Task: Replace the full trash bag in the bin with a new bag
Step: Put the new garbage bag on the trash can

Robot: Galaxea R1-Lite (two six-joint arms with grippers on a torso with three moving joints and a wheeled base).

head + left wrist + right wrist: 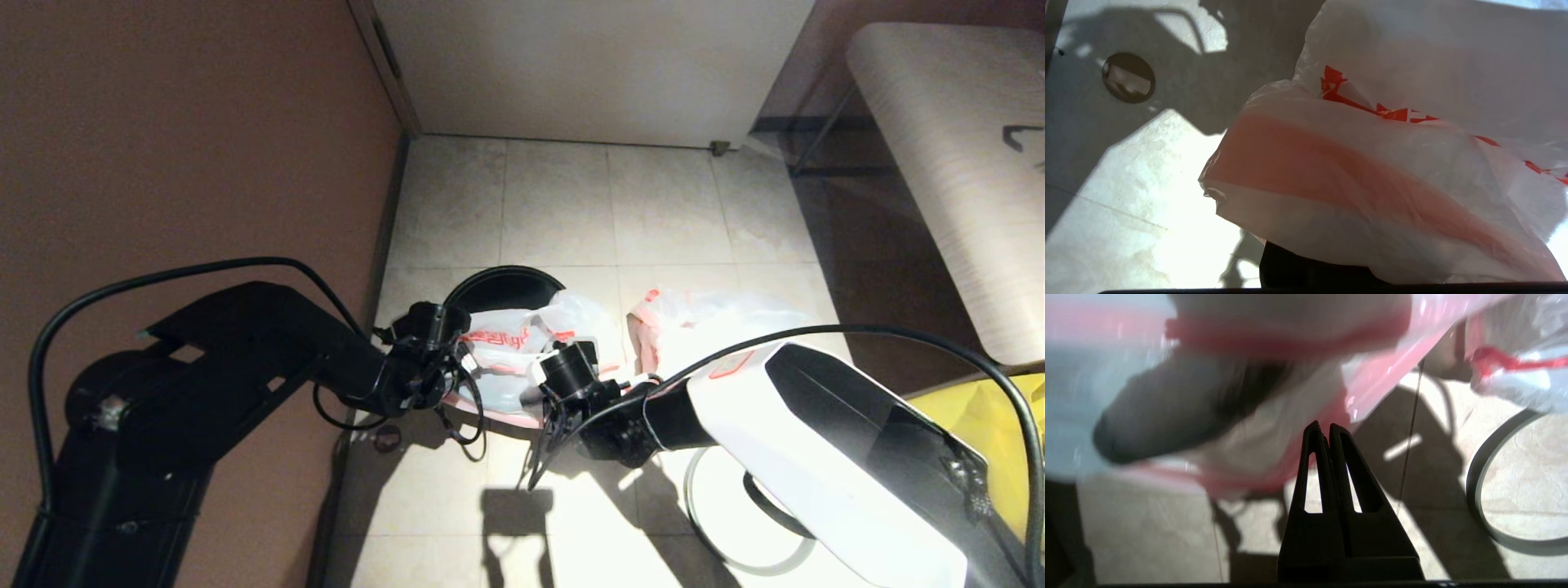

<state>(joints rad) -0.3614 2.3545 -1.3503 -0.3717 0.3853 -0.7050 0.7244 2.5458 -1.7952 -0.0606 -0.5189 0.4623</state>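
New bag (510,355) draped over the bin (502,287) mouth; left gripper (457,359) holds its near-left edge, right gripper (1324,428) clenched empty just under its near-right hem.

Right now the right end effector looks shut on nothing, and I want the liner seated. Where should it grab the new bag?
Probably the loose pink-edged hem of the new bag, from the near floor side: it hangs free just beyond the right end effector, clear of the bin.

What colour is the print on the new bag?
Red on translucent white new bag; left wrist view shows it best.
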